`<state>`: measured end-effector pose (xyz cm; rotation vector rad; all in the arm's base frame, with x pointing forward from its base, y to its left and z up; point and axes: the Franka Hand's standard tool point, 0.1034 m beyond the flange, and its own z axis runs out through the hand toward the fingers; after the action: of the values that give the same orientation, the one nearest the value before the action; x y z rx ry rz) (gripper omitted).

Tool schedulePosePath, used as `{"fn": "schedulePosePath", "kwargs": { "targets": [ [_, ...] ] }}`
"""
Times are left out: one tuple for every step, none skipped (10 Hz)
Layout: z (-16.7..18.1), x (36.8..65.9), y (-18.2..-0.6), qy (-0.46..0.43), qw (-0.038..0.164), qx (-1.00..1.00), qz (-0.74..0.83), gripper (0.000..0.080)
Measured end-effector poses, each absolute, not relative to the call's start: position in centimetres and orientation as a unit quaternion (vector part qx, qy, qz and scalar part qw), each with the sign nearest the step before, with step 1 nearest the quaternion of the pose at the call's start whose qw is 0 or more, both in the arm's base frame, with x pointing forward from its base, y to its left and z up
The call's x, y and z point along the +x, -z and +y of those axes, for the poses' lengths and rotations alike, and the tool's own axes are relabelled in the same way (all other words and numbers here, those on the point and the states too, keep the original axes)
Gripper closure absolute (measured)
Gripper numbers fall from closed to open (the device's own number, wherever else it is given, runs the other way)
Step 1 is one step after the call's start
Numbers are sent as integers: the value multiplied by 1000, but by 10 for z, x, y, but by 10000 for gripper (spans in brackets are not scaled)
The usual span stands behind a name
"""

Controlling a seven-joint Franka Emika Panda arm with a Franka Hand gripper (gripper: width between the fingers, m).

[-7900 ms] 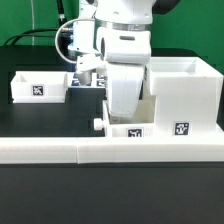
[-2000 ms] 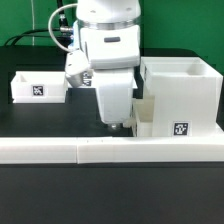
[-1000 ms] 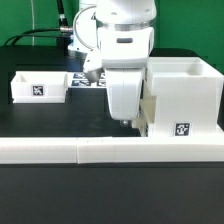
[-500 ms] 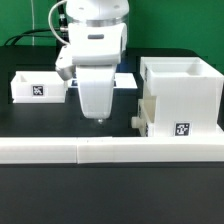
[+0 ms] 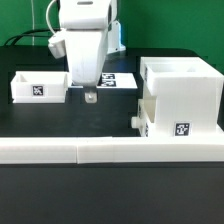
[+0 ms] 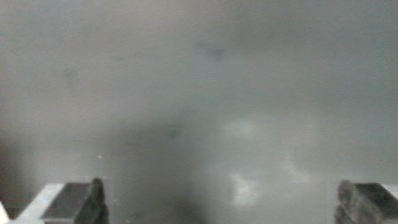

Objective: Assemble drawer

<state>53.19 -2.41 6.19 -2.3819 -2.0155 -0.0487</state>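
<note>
The large white drawer housing stands at the exterior view's right, with a tag on its front. One knobbed tray sits pushed into its lower slot, its knob sticking out toward the exterior view's left. The second small tray stands at the exterior view's left, with a tag on its front. My gripper hangs above the table between that tray and the housing, open and empty. In the wrist view the two fingertips stand far apart over blurred grey table.
The long low white L-shaped border bar runs along the table's front. The marker board lies flat behind the gripper. Cables hang at the back.
My gripper has left the tray at the housing and moved up and toward the exterior view's left. The tray now sits in the housing's lower slot.
</note>
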Motion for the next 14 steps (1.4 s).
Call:
{"fn": "schedulePosePath", "kwargs": {
  "targets": [
    [-24,530,-61,14,12,-762,-647,150],
    [-24,531,-60,14,13,-771,-636,150],
    [-24,531,-60,13,13,-771,-637,150],
    [-24,531,-59,14,14,-780,-626,150],
    [-24,530,-58,13,16,-807,-590,150],
    [-34,525,-55,25,8,-832,-553,150],
    [-44,508,-53,28,8,-870,-491,150],
    [-46,494,-54,24,10,-898,-440,150],
    [-49,486,-54,24,9,-913,-407,150],
    [-53,475,-57,22,8,-928,-372,150],
    [-61,469,-61,20,10,-940,-341,150],
    [-66,469,-63,21,14,-948,-319,150],
    [-63,469,-61,20,15,-954,-299,150],
    [-61,469,-60,19,18,-965,-262,150]
  ]
}}
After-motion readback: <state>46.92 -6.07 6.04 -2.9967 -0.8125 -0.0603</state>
